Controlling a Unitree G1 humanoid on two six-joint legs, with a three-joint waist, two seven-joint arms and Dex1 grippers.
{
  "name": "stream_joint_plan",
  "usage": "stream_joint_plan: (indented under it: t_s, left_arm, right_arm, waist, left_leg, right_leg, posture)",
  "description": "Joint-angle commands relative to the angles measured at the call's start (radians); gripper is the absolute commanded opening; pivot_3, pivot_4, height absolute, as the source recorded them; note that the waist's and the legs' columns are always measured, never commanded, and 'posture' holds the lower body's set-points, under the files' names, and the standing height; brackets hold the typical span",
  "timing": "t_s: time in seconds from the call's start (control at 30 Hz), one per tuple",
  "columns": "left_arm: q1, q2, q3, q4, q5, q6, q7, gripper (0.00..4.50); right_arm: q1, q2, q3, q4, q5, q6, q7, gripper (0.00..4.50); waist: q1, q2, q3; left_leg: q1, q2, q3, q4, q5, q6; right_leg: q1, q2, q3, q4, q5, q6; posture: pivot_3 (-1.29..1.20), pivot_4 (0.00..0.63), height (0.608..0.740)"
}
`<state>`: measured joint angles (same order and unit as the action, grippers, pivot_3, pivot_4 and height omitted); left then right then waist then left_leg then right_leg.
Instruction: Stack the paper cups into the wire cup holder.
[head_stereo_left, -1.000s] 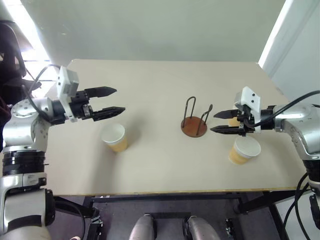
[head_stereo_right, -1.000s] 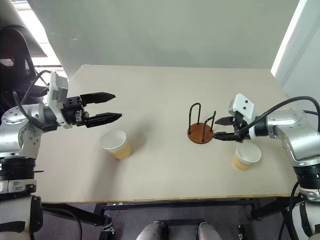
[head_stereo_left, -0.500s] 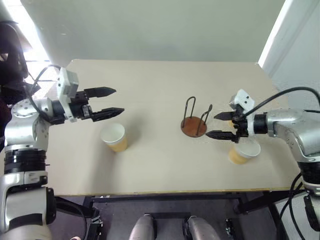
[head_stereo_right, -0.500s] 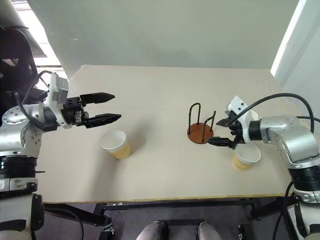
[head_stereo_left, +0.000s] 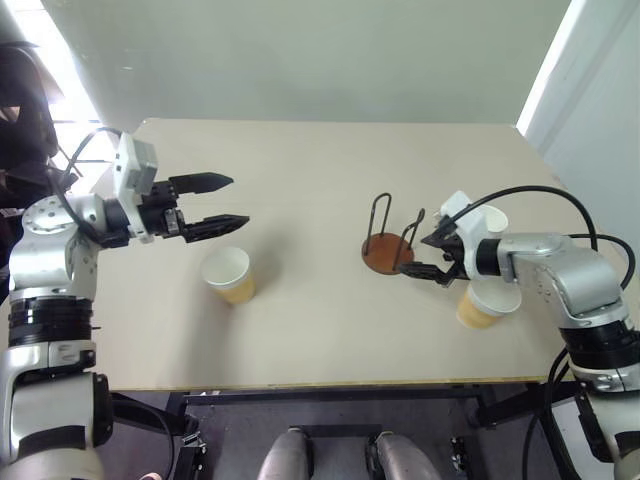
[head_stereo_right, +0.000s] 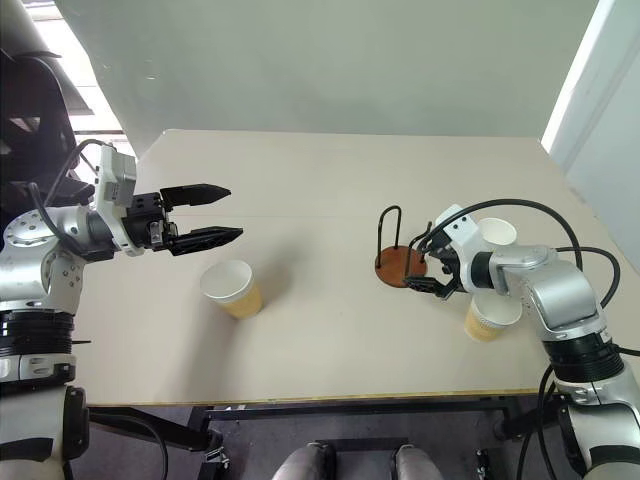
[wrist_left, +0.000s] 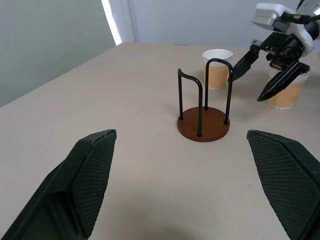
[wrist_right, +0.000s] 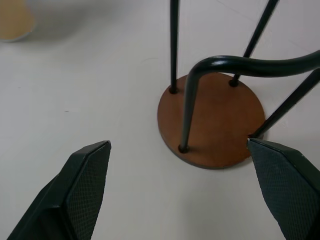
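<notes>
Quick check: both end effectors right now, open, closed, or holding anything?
Left end effector: open, holding nothing.
Right end effector: open, holding nothing, beside the wire cup holder.

No text, label or number is readable — anywhere.

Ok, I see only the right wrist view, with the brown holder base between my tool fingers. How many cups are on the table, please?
Observer: Three. Two stand to the right of the wire cup holder: a near cup and a far cup.
Operator: Where is the other one?
Observer: The third cup stands upright on the left part of the table, well apart from the holder.
Operator: Does the left tool hold anything?
Observer: No. The left tool is open and empty, above the table near the third cup.
</notes>
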<state>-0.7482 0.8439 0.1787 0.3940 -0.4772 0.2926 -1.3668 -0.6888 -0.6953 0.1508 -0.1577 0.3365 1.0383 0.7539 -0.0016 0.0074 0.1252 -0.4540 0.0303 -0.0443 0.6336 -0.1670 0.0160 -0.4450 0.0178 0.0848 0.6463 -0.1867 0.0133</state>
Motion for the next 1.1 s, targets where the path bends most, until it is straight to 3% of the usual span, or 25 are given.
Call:
stream_joint_plan:
  t_s: [0.03, 1.1]
  left_arm:
    - [-0.027, 0.010, 0.012, 0.000, -0.003, -0.008, -0.007, 4.50]
    - [-0.037, 0.014, 0.010, 0.053, 0.009, -0.049, -0.034, 4.50]
  right_arm:
    - [-0.043, 0.019, 0.001, 0.009, -0.034, -0.028, -0.040, 4.48]
    - [-0.113, 0.124, -0.001, 0.037, -0.035, 0.035, -0.075, 4.48]
  waist:
    - [-0.001, 0.000, 0.000]
    - [-0.001, 0.000, 0.000]
  left_leg:
    - [0.000, 0.000, 0.000, 0.000, 0.000, 0.000]
    - [-0.001, 0.000, 0.000, -0.001, 0.000, 0.000]
  right_leg:
    - [0.000, 0.000, 0.000, 0.000, 0.000, 0.000]
    - [-0.002, 0.000, 0.000, 0.001, 0.000, -0.001]
  posture:
    - [0.00, 0.150, 0.740]
    - [0.00, 0.150, 0.740]
